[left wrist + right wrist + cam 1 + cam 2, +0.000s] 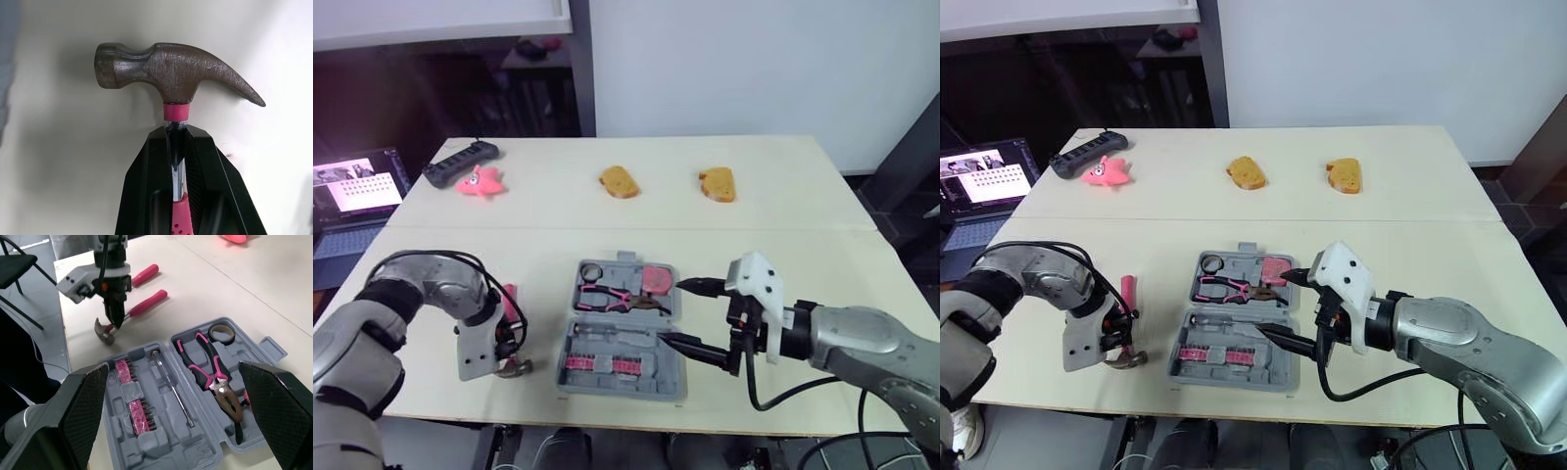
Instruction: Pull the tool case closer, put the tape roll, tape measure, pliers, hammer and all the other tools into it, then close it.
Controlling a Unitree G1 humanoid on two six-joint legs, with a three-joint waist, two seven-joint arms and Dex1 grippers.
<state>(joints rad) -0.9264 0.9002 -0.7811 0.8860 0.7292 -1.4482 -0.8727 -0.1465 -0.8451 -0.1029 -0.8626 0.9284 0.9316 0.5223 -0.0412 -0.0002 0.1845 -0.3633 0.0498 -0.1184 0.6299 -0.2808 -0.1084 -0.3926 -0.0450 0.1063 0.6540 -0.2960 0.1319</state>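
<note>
The grey tool case (570, 384) lies open at the front middle of the table. Its far half holds the tape roll (590, 270), the pink-handled pliers (617, 297) and the pink tape measure (656, 281); its near half holds bits and a thin driver shaft (172, 389). Left of the case, my left gripper (176, 132) is shut on the hammer (171, 73) just below its steel head, which sits low over the table. A second pink-handled tool (144, 275) lies beside it. My right gripper (695, 315) is open at the case's right side, holding nothing.
At the back of the table lie a black controller (460, 160), a pink star toy (481, 182) and two bread-shaped pieces (619, 182) (717, 184). A laptop (357, 191) stands off the table's left side. The case lies close to the front edge.
</note>
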